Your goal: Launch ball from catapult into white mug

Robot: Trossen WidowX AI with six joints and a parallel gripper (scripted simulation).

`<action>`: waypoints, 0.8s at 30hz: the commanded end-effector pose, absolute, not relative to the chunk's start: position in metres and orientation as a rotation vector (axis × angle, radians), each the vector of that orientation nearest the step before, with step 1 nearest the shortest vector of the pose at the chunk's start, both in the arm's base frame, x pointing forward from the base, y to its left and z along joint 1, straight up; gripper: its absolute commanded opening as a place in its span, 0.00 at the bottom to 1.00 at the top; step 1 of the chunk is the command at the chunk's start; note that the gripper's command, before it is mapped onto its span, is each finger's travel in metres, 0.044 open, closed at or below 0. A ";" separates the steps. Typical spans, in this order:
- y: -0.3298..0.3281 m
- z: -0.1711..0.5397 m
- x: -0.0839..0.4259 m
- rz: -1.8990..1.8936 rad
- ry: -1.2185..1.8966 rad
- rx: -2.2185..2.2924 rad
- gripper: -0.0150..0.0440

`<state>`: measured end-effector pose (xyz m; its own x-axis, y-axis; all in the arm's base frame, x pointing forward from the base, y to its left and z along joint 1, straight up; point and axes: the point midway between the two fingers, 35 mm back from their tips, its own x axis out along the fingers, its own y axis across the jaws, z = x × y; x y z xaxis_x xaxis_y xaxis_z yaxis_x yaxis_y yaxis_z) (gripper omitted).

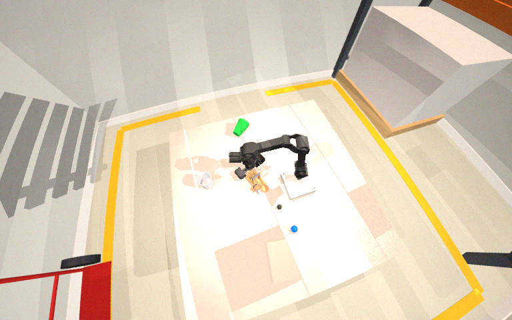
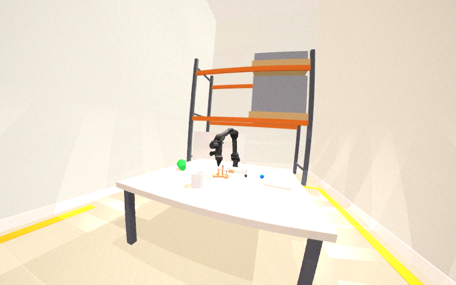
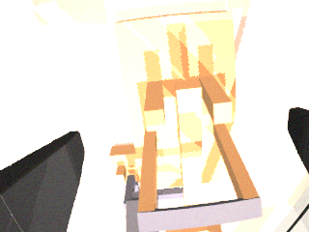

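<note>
To the left of the tool, the white, round-walled mug [image 1: 205, 180] [image 2: 197, 179] is seen upright on the pale surface [image 1: 226, 226] [image 2: 235, 201], apparently with no ball in it. The green tapered cup [image 1: 241, 127] [image 2: 181, 164] lies on its side, away from the tool, and is probably not needed.

The black two-fingered tool [image 1: 250, 167] [image 2: 218, 164] [image 3: 188, 130] is spread wide and nothing is held. Below it, between the fingers in the wrist view, the orange-brown wooden catapult with grey bands [image 1: 257, 181] [image 2: 220, 176] [image 3: 154, 97] is seen, ungripped. Its long axis seems to be pointed somewhat off the mug, so more aiming may be called for — that cannot be settled from here.

Right of the tool, past the catapult, the small black ball [image 1: 279, 207] [image 2: 246, 176] is found, and farther off the bright blue ball [image 1: 294, 229] [image 2: 262, 176]. The blue one is presumably meant for loading, though this is not certain. Both lie loose on the surface.

No landing in the mug is shown. If the blue ball is the one meant, loading and firing are still to be done — with the aim to be checked before release.
</note>
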<state>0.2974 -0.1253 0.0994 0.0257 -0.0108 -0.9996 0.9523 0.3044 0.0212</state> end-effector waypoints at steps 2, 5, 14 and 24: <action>-0.123 0.134 0.293 -0.967 1.307 0.980 1.00; -0.126 0.119 0.298 -0.961 1.288 0.981 1.00; -0.125 0.126 0.293 -0.967 1.306 0.981 1.00; -0.125 0.081 0.294 -0.967 1.306 0.981 1.00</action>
